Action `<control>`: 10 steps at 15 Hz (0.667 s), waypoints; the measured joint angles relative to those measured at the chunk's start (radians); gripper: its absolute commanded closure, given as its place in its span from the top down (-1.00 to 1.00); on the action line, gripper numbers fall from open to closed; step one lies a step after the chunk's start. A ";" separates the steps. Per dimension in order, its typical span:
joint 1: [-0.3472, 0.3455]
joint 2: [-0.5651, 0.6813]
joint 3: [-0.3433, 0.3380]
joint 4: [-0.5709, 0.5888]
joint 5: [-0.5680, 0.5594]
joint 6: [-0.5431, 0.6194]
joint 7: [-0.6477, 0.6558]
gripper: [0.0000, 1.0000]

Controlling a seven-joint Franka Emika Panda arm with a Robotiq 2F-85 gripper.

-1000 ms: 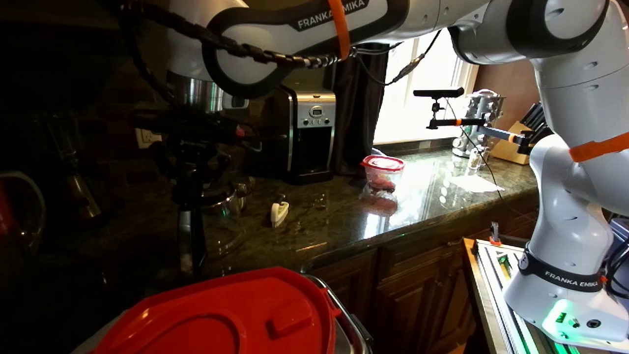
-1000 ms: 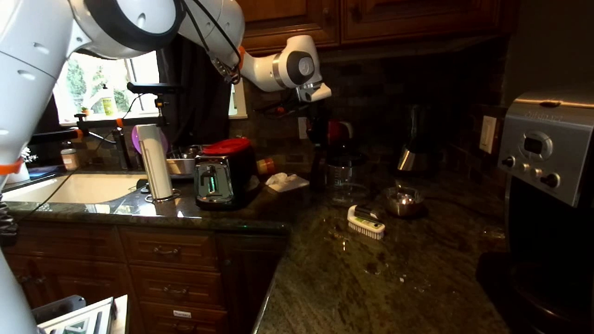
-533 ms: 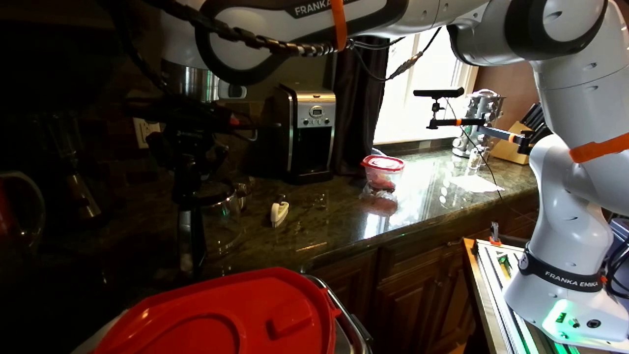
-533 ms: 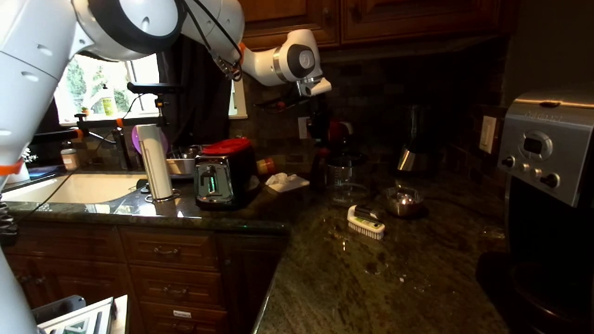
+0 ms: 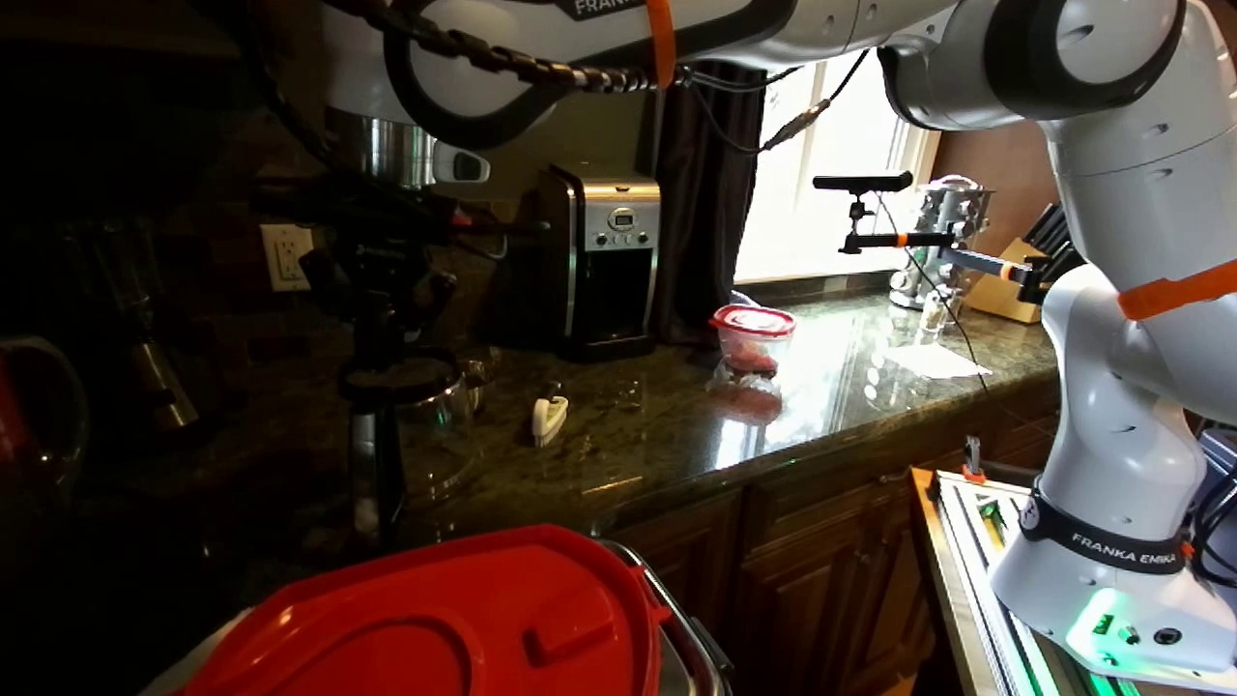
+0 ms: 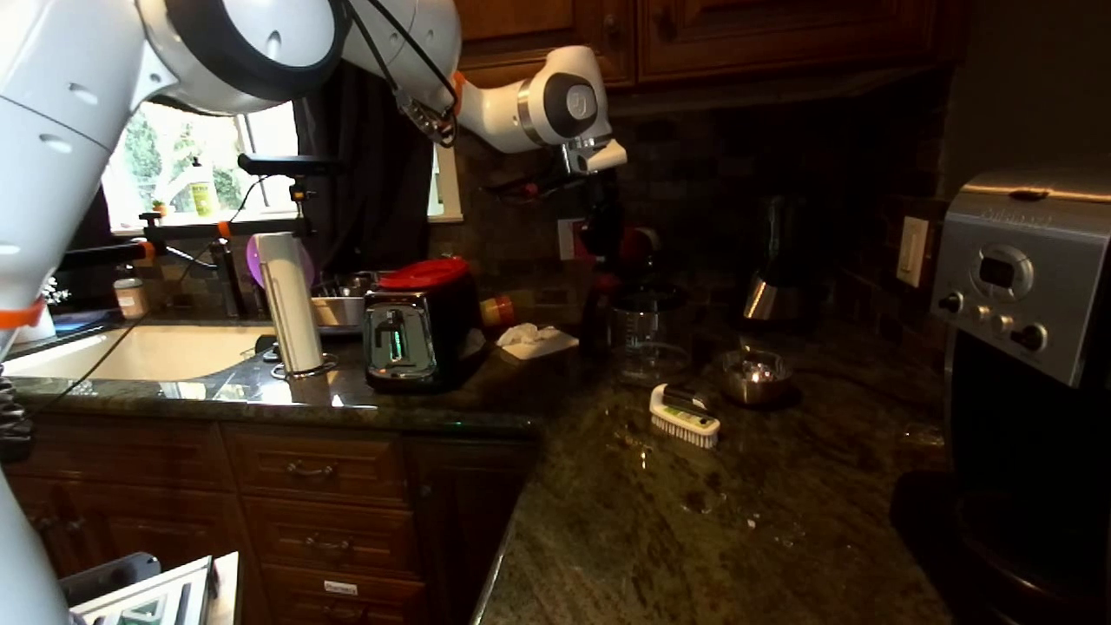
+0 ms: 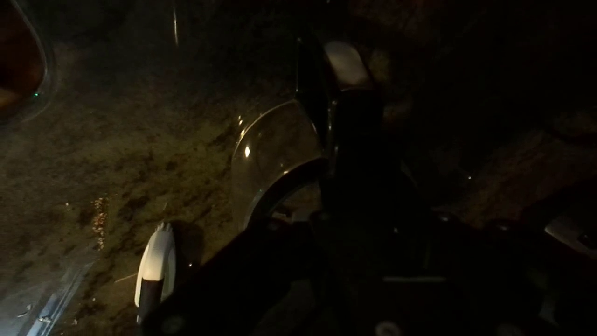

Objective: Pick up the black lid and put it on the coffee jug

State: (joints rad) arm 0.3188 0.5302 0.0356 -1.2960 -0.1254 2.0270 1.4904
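Observation:
The coffee jug stands upright on the dark counter in both exterior views, its clear glass body (image 5: 446,435) (image 6: 647,334) below a black rim. Its black handle (image 5: 377,464) points toward the camera in an exterior view. In the wrist view I see the jug's glass (image 7: 275,135) and black rim (image 7: 280,179), partly covered by my gripper (image 7: 366,186). My gripper (image 5: 379,338) points down just above the jug's mouth, near the handle side. Its jaws look close together but are very dark, so what they hold is unclear. I cannot make out the black lid; it may be hidden in the dark.
A white brush (image 5: 549,420) (image 6: 686,421) lies beside the jug, near a metal bowl (image 6: 755,379). A toaster (image 6: 408,343) with a red lid (image 5: 464,619) on top stands on the counter. A silver-and-black coffee maker (image 5: 618,271) and a blender (image 6: 764,299) stand farther off.
My arm and gripper have risen a little above the jug. More of the jug's rim shows now in an exterior view. The jug and the other objects have not moved.

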 measured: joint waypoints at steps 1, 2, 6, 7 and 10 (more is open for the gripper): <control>-0.003 0.004 -0.001 0.009 0.001 -0.014 0.001 -0.81; -0.006 0.011 -0.002 0.018 0.003 -0.029 0.001 -0.81; -0.014 0.054 -0.002 0.067 0.027 -0.085 0.001 -0.81; -0.015 0.067 -0.002 0.079 0.033 -0.093 0.001 -0.81; -0.011 0.101 0.000 0.114 0.043 -0.095 0.001 -0.81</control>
State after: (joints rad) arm 0.3074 0.6308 0.0357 -1.1817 -0.0828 1.9323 1.4915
